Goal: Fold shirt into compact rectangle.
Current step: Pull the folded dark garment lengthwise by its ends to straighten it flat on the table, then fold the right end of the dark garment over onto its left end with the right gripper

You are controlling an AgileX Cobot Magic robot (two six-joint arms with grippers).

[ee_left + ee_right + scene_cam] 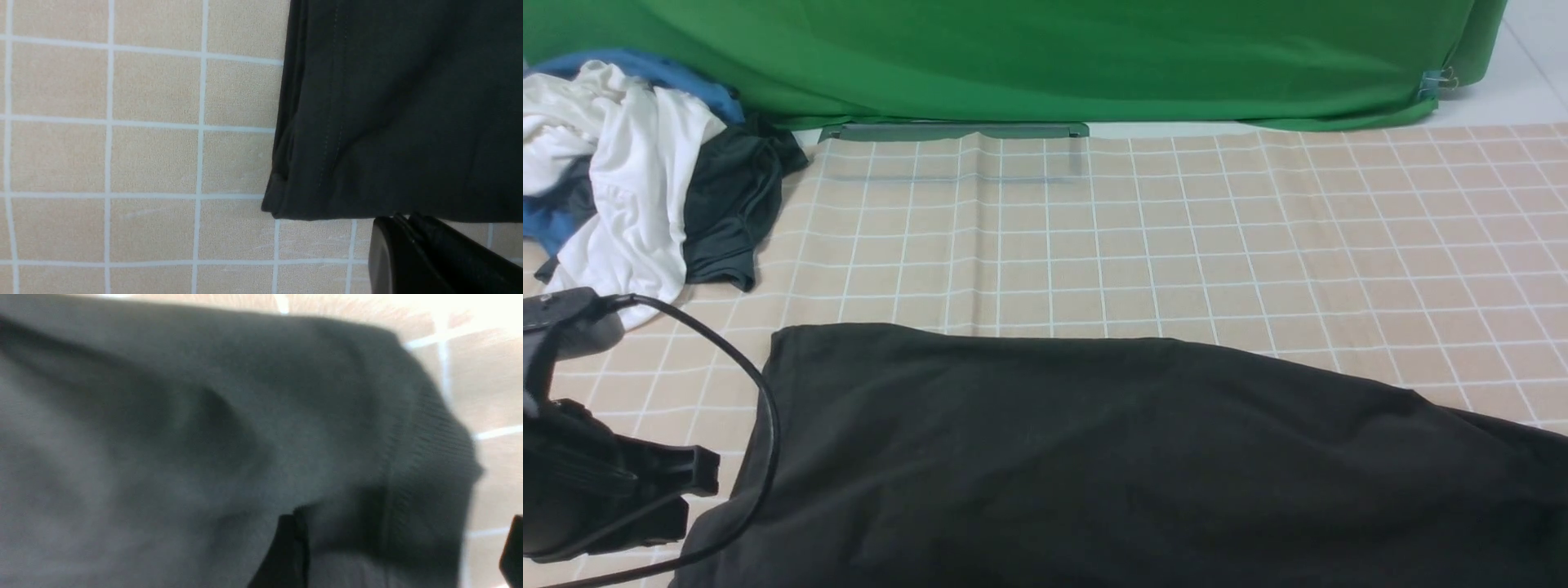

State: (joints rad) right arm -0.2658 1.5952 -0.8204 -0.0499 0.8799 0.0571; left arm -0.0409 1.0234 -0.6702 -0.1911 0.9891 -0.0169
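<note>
Green cloth (pixel 1013 57) hangs across the back of the scene. On the far left, a heap of clothes (pixel 629 163) of white, blue and dark grey pieces sits on the beige checked tablecloth (pixel 1176 229), well apart from the work. Below it the left arm (pixel 580 490) reaches in low from the near-left edge. Its black cable (pixel 764 408) loops over the corner of the shirt (pixel 1094 457).

The left gripper (pixel 402 222) has its fingers pressed together, tips well above the shirt's stitched hem edge — no cloth shows between them.

The shirt lies flat along the near side of the table as a long black band. Its long axis runs left to right, with the hem at the left and the far edge slanting nearer toward the right.

At that right end the right gripper (pixel 402 555) is spread wide — one finger (pixel 286 551) rests on the fabric and the other is out past the ribbed collar. That view is blurred.
</note>
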